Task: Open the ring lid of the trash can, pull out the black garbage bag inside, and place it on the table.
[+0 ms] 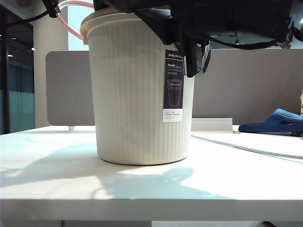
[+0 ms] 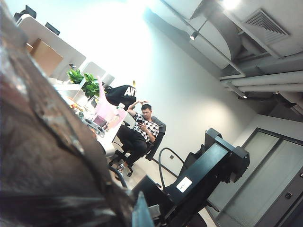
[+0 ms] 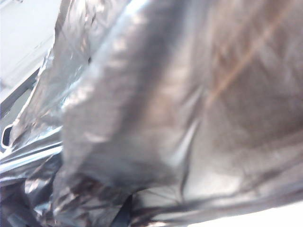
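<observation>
The cream ribbed trash can (image 1: 137, 94) with its purple label stands mid-table (image 1: 151, 189). The pale-pink ring lid (image 1: 71, 26) is tilted up off the rim at the can's upper left, where my left gripper (image 1: 50, 6) meets it. That gripper (image 2: 140, 215) looks shut in the left wrist view, which points up into the room. My right arm (image 1: 227, 21) leans over the can's mouth, its gripper in front of the rim. Crinkled black garbage bag (image 3: 156, 109) fills the right wrist view, and its folds gather at my right gripper (image 3: 124, 215), which is shut.
A blue slipper (image 1: 277, 122) lies at the far right on the table. A grey partition panel (image 1: 71, 90) stands behind the can. The left wrist view shows the other black arm (image 2: 208, 175) and a seated person (image 2: 142, 130) far off.
</observation>
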